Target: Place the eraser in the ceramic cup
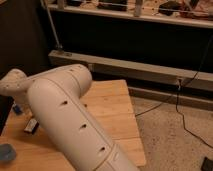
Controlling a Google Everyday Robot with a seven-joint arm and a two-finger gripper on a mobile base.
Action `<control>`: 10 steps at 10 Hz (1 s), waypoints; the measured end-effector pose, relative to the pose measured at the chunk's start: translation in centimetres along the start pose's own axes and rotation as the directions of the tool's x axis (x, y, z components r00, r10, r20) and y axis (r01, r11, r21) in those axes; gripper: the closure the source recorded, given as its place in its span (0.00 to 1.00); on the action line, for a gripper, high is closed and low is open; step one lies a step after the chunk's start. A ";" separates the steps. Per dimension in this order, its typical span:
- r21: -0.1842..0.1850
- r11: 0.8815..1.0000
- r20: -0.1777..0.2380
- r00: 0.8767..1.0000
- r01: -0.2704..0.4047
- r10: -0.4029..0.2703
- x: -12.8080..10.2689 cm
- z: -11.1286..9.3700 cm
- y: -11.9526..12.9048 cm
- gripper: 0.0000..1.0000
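Note:
The eraser (31,126) lies flat on the wooden table (112,107) at the left, a dark block with a pale top, partly covered by the arm. The ceramic cup (6,152), small and pale blue, stands at the table's front left corner, cut off by the frame edge. My big white arm (65,112) crosses the middle of the view, its far joint (12,82) over the table's left side. My gripper is hidden behind the arm and holds nothing that I can see; the eraser rests on the table.
A small dark blue item (16,109) lies behind the eraser. Right of the table is speckled floor with black cables (182,112). A low ledge and dark wall (130,67) run behind the table, with a railing above.

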 end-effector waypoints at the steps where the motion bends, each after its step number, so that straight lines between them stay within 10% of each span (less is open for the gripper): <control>1: -0.013 1.000 -0.009 1.000 -0.011 0.011 0.0 0.5 0.1 0.35; 5: -0.024 0.999 -0.024 0.999 -0.044 0.043 -0.3 2.1 -0.5 0.36; 10: -0.001 1.000 -0.030 0.999 -0.013 0.013 0.1 3.1 -0.5 0.87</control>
